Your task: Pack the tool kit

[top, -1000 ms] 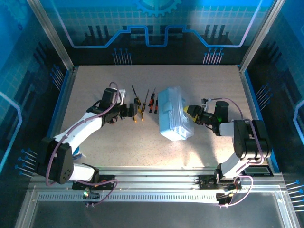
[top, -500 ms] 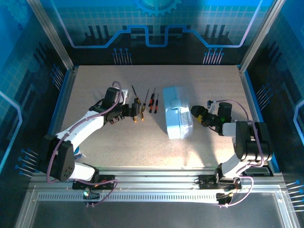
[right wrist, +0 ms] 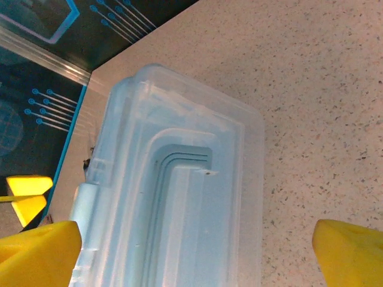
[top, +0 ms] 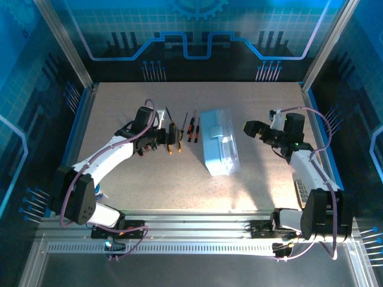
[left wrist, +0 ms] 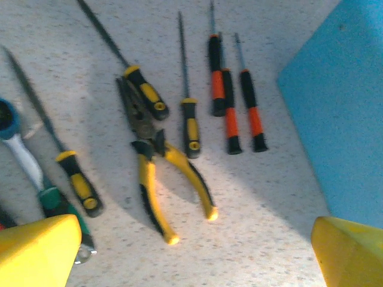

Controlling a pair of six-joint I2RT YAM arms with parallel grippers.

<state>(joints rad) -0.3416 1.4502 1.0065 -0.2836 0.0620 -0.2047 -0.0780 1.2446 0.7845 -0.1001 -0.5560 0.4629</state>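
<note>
The light-blue translucent case (top: 218,142) lies shut in the middle of the table, its lid handle up; its lid shows close up (right wrist: 179,197) in the right wrist view. Left of it lie the yellow-handled pliers (left wrist: 157,167) (top: 172,139), yellow/black screwdrivers (left wrist: 190,113) and red/black screwdrivers (left wrist: 230,101) (top: 192,128). My left gripper (top: 163,140) hovers open over the pliers. My right gripper (top: 250,128) stands open just right of the case, apart from it, nothing held.
A green-handled tool with a blue head (left wrist: 12,128) lies at the left of the tool row. Blue walls and aluminium posts ring the table. Bare tabletop lies at the front and the back.
The case has been swung from a slanted pose to nearly square with the table. My right gripper has drawn back and lifted off the case. The left gripper crept toward the pliers.
</note>
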